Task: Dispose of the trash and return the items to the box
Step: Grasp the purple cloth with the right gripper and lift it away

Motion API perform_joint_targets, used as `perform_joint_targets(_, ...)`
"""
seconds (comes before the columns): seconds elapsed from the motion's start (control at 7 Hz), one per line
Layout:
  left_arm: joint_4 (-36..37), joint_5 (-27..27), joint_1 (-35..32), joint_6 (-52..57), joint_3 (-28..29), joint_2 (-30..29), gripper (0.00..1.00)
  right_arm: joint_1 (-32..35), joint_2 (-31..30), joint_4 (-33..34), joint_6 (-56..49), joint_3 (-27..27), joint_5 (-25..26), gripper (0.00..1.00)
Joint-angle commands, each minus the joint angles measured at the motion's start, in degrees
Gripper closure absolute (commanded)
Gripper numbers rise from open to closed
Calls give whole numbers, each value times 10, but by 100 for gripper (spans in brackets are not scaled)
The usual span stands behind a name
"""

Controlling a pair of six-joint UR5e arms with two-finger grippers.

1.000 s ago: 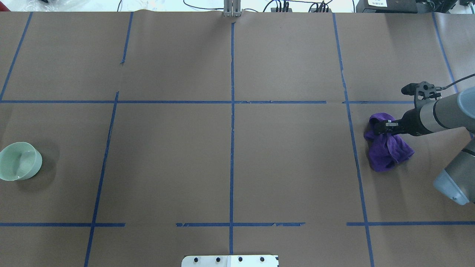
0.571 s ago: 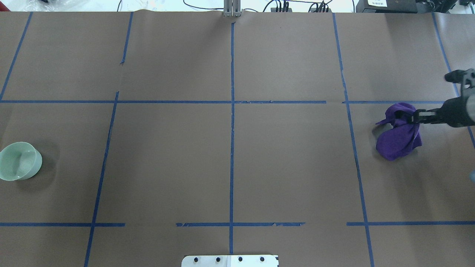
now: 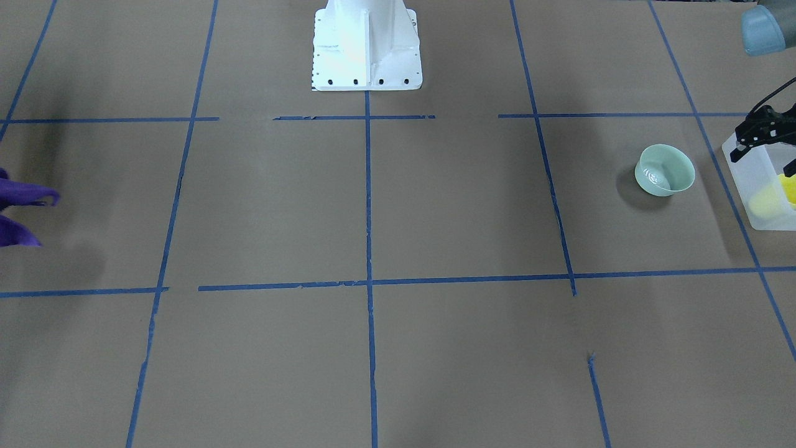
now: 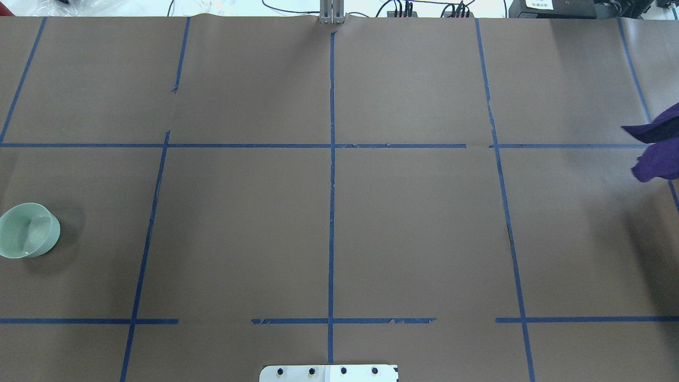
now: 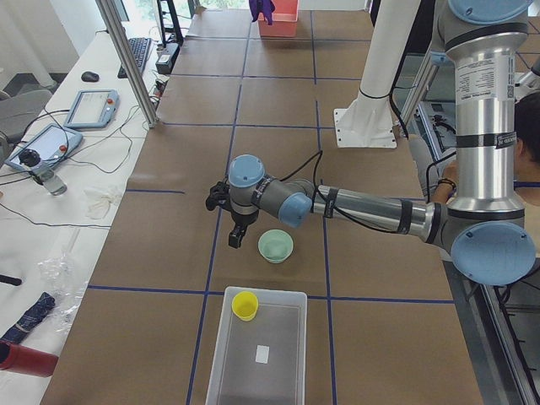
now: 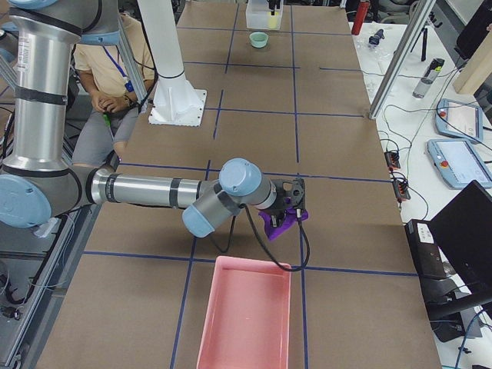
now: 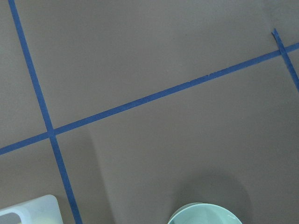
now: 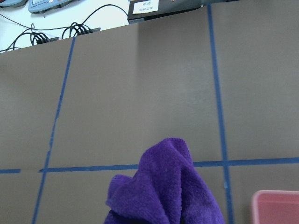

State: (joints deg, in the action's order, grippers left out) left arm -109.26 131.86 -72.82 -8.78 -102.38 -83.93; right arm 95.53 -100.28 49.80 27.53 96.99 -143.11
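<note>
Two arms busy: the purple cloth (image 6: 278,221) dangles at the right gripper (image 6: 296,201), firmly gripped, just short of the pink bin (image 6: 246,307). The left gripper (image 3: 763,146), released and empty, hangs beside the bowl (image 3: 665,169); the cup (image 5: 245,305) lies in the box (image 5: 278,354) nearby. Best to straddle the bowl's rim squarely.

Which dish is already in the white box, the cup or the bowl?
The yellow cup. It sits inside the box, in a corner at the end nearest the green bowl, which stands outside on the table.
</note>
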Motion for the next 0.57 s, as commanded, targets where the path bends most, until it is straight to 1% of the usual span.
perform_joint_targets(0.0, -30, -27, 31, -3, 31, 1, 0, 81, -10, 94, -260, -60, 13, 100)
perform_joint_targets(0.14, -31, -27, 47, 1, 30, 12, 0, 84, -25, 92, -352, -100, 45, 100)
perform_joint_targets(0.29, -57, -28, 57, 2, 30, 34, 0, 90, -26, 94, -443, -134, 49, 100)
perform_joint_targets(0.43, -88, -28, 63, 2, 36, 48, 0, 91, -33, 92, -450, -147, 53, 1)
